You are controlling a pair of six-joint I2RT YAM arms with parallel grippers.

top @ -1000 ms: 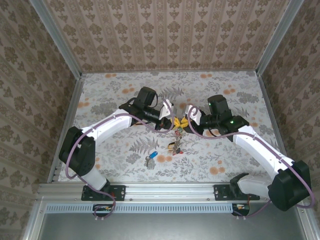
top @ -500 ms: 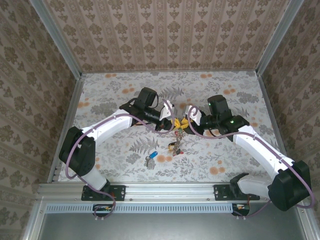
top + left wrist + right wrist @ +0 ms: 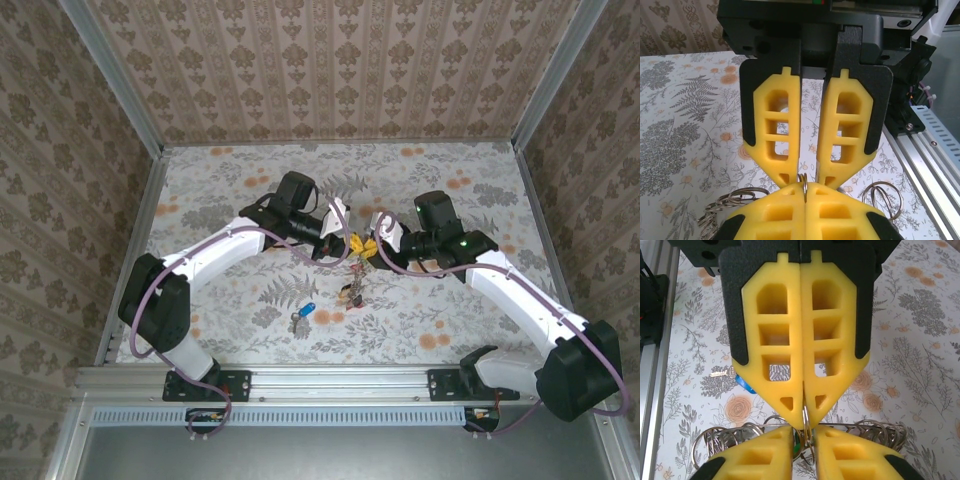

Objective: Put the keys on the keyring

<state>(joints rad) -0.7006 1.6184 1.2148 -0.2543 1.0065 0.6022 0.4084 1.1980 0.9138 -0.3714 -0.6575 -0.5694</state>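
Note:
Over the middle of the table my left gripper [image 3: 350, 243] and right gripper [image 3: 370, 246] meet tip to tip. The left gripper [image 3: 805, 186] is shut on a small split ring [image 3: 804, 181] of the keyring [image 3: 860, 426]. Its bunch of rings and coloured heads [image 3: 352, 285] hangs below the fingers. The right gripper [image 3: 805, 434] faces it with jaws a narrow gap apart. That split ring [image 3: 805, 427] stands in the gap, touching neither pad that I can see. A blue-headed key [image 3: 306, 311] and a silver key [image 3: 296, 322] lie loose on the table, nearer the front.
More split rings [image 3: 885, 197] fan out on both sides of the fingers. An aluminium rail [image 3: 340, 382] runs along the near edge, and patterned walls close in the left, right and back. The floral table [image 3: 470, 320] stretches around the arms.
The right gripper's jaws have drawn closer together around the split ring. Both arms have hardly moved, and the loose keys lie where they were.

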